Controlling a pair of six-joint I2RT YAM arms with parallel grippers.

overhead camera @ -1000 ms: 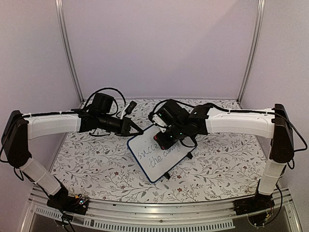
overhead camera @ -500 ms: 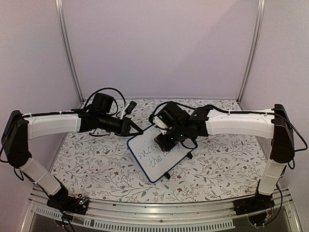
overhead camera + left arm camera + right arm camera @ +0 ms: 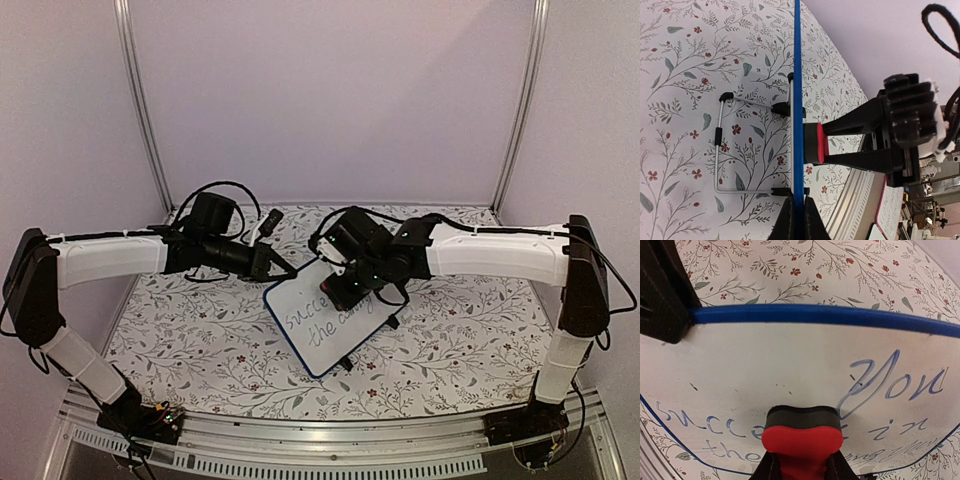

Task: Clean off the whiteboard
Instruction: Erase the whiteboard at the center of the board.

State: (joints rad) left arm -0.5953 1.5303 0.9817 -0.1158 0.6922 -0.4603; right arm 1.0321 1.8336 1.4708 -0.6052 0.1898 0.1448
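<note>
1. The whiteboard (image 3: 320,345) sits near the middle of the desk (image 3: 200,340), a little toward the near edge. It is turned at an angle, so one rounded corner points at the near edge.
2. The board is raised off the floral desk cover rather than lying flat. In the left wrist view it appears edge-on as a thin blue line, with the wire stand (image 3: 719,150) behind its back face.
3. The left gripper (image 3: 283,272) is clamped on the board's dark-blue frame (image 3: 815,314) at the upper left edge. In the left wrist view its two fingertips pinch the blue edge from both sides.
4. The right gripper (image 3: 347,295) is clenched around an eraser (image 3: 802,437), a red block with a dark pad on its front.
5. The eraser's pad is pressed against the writing face of the board, in its far half, just across from the left gripper.
6. Blue handwriting (image 3: 890,382) covers the face. "You" is readable beside the eraser, and two more lines run below it, partly hidden by the eraser.
7. Both arms reach inward from the sides of the desk and meet over the board's far end.
</note>
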